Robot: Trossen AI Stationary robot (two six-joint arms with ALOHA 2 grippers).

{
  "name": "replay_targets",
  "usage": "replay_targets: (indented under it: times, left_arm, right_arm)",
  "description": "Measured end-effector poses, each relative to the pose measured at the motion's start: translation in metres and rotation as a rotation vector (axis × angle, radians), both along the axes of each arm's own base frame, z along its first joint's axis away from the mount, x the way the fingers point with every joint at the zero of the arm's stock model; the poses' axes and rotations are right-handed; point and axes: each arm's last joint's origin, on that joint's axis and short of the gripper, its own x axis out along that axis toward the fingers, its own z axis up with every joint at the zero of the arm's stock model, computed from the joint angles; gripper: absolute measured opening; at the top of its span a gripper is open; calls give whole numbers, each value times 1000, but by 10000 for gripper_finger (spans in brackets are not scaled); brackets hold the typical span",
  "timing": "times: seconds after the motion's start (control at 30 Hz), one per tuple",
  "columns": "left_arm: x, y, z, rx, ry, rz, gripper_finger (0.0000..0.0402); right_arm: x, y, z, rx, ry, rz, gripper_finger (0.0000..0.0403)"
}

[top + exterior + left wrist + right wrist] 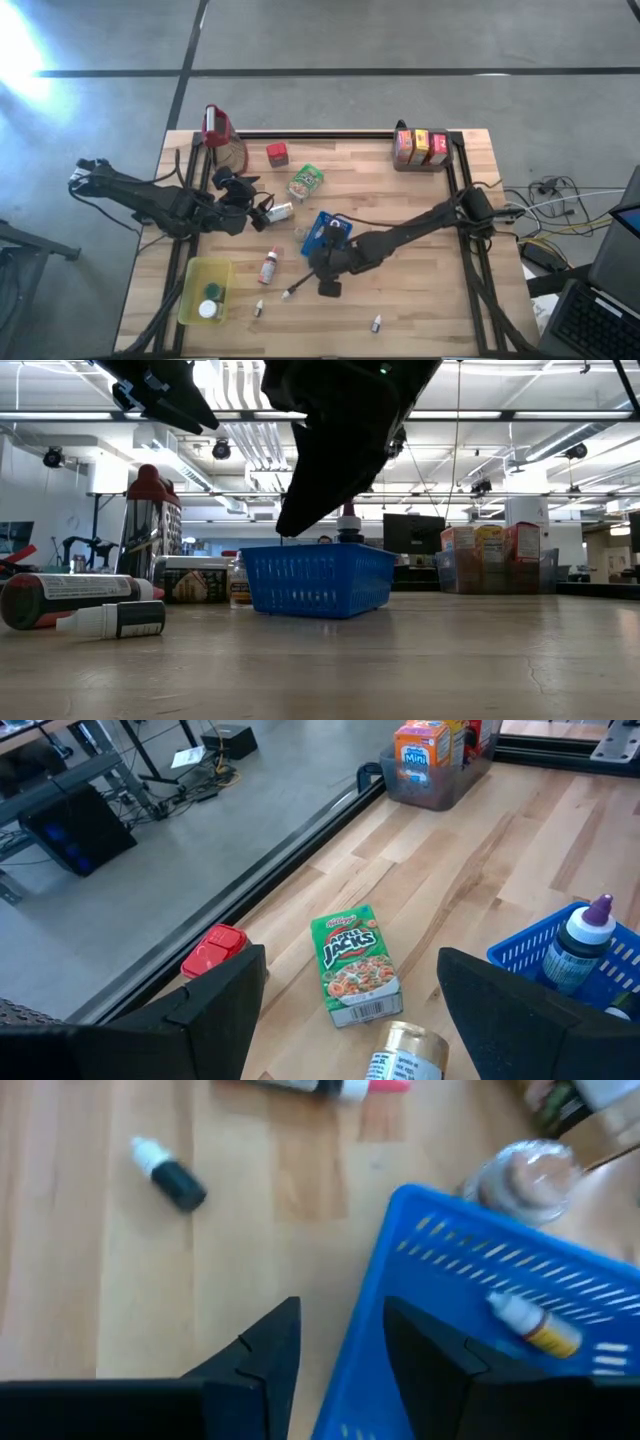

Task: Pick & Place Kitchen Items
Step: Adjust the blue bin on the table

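High view: right gripper (322,262) hangs over the near-left edge of the blue tray (313,243) at table centre, probably because that tray is the drop spot. Right wrist view shows its fingers part-way apart with nothing between them, tips straddling the tray's near wall, and a small yellow-labelled bottle (533,1325) lying inside, so I judge that item just delivered. A purple-capped dark bottle (581,940) stands in the tray too.

Left gripper (262,211) waits left of centre, fingers wide apart and empty, aimed across the green cereal box (353,962) and a gold-capped jar (403,1054) lying just beside it; either looks like an easy next pick.

Loose items elsewhere: red carton (277,153) at far middle, red-ended tube (269,266) left of the tray, tiny bottles near front at (258,309) and (377,323), yellow bin (190,294) at near left with round lids in it. Cartons in a clear bin (421,163) sit far right.

In the way: tall box grater with red top (218,132) at far left, and both arms crowd the centre, so reaching the tube risks a clash.
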Motion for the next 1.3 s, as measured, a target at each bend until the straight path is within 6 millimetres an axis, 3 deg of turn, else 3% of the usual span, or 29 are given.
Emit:
replay_targets:
  times: [0.43,0.8,1.3]
  left_arm:
    - [0,0,0,0,1,0,300]
    - [0,0,0,0,0,0,300]
    - [0,0,0,0,0,0,300]
  right_arm:
    - [-1,-6,-5,32,32,-2,104]
    - [-18,-5,-15,16,196,-27,77]
    - [-31,14,-17,27,271,40,127]
